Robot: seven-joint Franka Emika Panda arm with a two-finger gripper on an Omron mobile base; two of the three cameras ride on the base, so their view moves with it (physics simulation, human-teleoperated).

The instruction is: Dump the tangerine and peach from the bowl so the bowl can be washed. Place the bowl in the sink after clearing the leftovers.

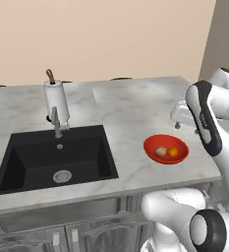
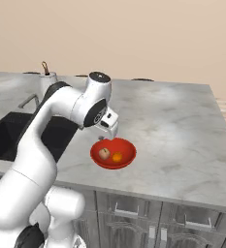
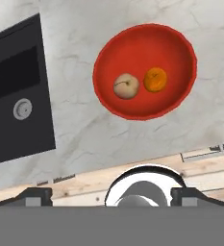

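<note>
The red-orange bowl stands on the grey marble counter, right of the black sink. Inside it the pinkish-tan peach lies beside the bright orange tangerine. My gripper hangs above the bowl's far rim, pointing down, clear of the bowl. It is open, its fingertips stand wide apart and hold nothing.
A grey faucet and a white paper-towel roll stand behind the sink, whose round metal drain shows. The counter's front edge runs just before the bowl. Bare marble stretches to the right.
</note>
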